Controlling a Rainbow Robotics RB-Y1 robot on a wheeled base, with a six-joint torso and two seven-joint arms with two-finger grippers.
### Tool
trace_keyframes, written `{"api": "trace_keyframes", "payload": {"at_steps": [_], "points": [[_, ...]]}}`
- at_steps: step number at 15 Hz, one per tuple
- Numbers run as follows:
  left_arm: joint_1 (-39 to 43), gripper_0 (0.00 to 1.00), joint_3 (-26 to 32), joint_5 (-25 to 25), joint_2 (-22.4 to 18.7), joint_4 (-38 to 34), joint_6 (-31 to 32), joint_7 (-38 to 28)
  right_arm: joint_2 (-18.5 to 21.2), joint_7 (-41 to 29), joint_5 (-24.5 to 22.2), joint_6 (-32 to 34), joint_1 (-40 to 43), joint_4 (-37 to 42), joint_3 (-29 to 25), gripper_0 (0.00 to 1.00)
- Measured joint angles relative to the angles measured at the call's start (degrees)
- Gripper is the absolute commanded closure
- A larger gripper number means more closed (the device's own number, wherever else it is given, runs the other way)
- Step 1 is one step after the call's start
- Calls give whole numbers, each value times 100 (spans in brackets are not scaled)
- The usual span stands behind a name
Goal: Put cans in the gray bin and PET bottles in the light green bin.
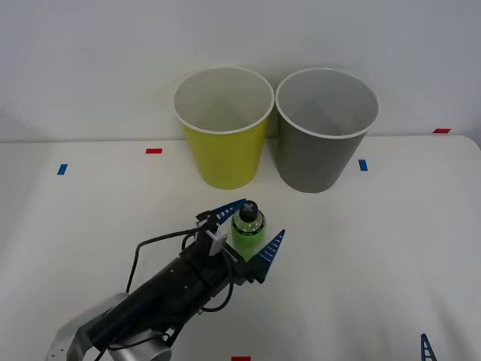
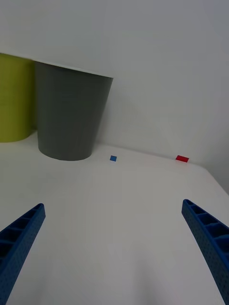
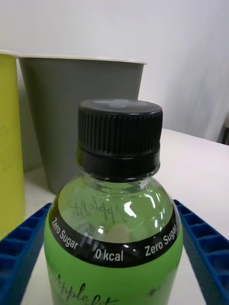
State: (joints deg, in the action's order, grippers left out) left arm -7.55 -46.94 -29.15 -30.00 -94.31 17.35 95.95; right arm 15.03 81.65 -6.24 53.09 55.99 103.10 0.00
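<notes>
The small clear-green plastic bottle [image 1: 248, 229] with a black screw cap stands upright on the white table [image 1: 391, 248], in front of the tall yellow-green plastic bin [image 1: 223, 128] and the tall gray plastic bin [image 1: 325, 129], which stand side by side at the back. The left gripper [image 1: 251, 229] brackets the bottle — one blue ribbed finger on each side, spread, not visibly pressing it. The right gripper [image 2: 114, 248] hangs low over bare table, fingers wide apart.
</notes>
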Motion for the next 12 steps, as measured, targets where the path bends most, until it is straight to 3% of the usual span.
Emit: {"api": "trace_keyframes", "payload": {"at_steps": [1,9,12], "points": [[0,100,-1,-4,2,0,1,1,0,0,0,0,0,0,0,0],[12,100,8,0,-96,-6,3,47,0,0,0,0,0,0,0,0],[23,100,130,-6,-304,-140,-120,24,0,0,0,0,0,0,0,0]]}}
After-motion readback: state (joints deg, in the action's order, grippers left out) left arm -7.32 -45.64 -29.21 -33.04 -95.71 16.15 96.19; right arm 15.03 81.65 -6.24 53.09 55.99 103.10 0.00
